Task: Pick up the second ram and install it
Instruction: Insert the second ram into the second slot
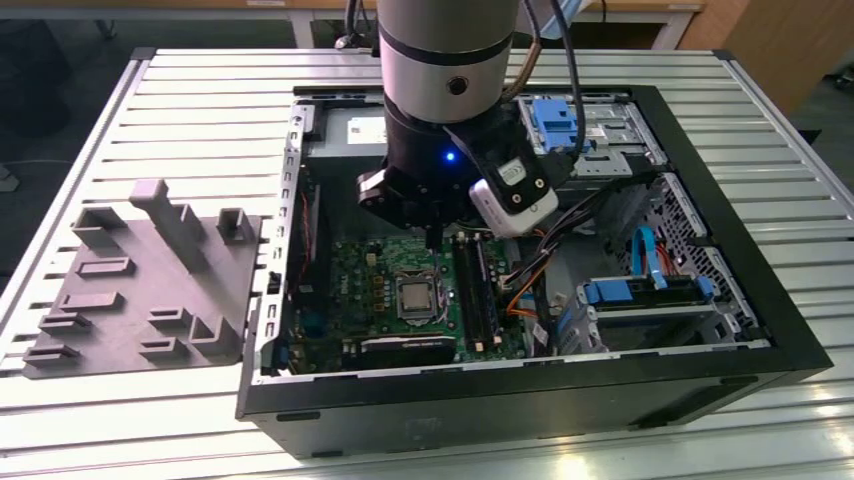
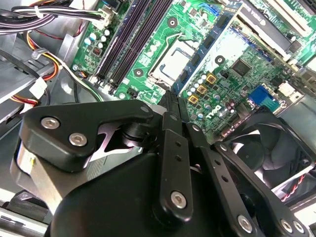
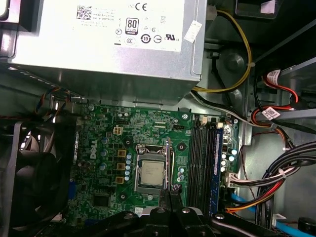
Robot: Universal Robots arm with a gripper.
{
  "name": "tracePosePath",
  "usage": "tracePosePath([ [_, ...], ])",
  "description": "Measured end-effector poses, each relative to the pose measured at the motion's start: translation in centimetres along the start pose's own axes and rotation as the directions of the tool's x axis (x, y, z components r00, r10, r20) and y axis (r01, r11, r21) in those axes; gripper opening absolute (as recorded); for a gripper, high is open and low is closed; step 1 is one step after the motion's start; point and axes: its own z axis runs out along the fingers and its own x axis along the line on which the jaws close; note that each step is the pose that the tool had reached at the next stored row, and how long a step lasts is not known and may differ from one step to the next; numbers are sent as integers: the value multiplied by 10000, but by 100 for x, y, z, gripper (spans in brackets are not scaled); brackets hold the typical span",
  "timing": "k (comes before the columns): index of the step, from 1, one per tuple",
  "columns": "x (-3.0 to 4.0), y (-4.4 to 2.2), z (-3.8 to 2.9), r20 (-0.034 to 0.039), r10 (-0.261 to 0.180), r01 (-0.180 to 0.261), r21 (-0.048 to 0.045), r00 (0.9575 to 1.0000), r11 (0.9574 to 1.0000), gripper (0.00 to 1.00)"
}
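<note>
second ram – gripper closed over mobo, stick not confirmed

second ram: can't place it w/ certainty from my end. gripper (image 1: pixel 434 240) hangs inside the open pc case (image 1: pixel 747 330), tips low over the green motherboard (image 1: pixel 387 275), close to the cpu socket (image 1: pixel 416 297). in both wrist views the fingers (image 2: pixel 174 143) are drawn together, tips all but touching. a board that thin, edge-on to the cams, could sit between the pads and i couldn't tell. logging the grip as closed, contents unknown.

key relation: the dimm sockets (image 1: pixel 477 285) lie just beside the tips, on the exterior view's right of them. their long axis runs from the case's far side toward its near wall. in the first wrist view the seam between the fingertips runs parallel w/ that axis, so i judge yaw as already matched. the offset is sideways, across the sockets, not along them.

one lane of the bank shows a blue edge (image 3: pixel 217 163) in the first wrist view. could be a seated stick, could be the socket's own plastic – can't tell.

grey parts fixture (image 1: pixel 147 285) sits on the slatted table (image 1: pixel 200 90) at the exterior view's left, outside the case, well apart from the gripper.

my read: work stands at the board end, not the pickup end.
</note>
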Motion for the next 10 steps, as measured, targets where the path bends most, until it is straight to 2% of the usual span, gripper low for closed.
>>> tracePosePath([
  [10,-6,-1,21,1,2,-2,-1,10000,10000,11],
])
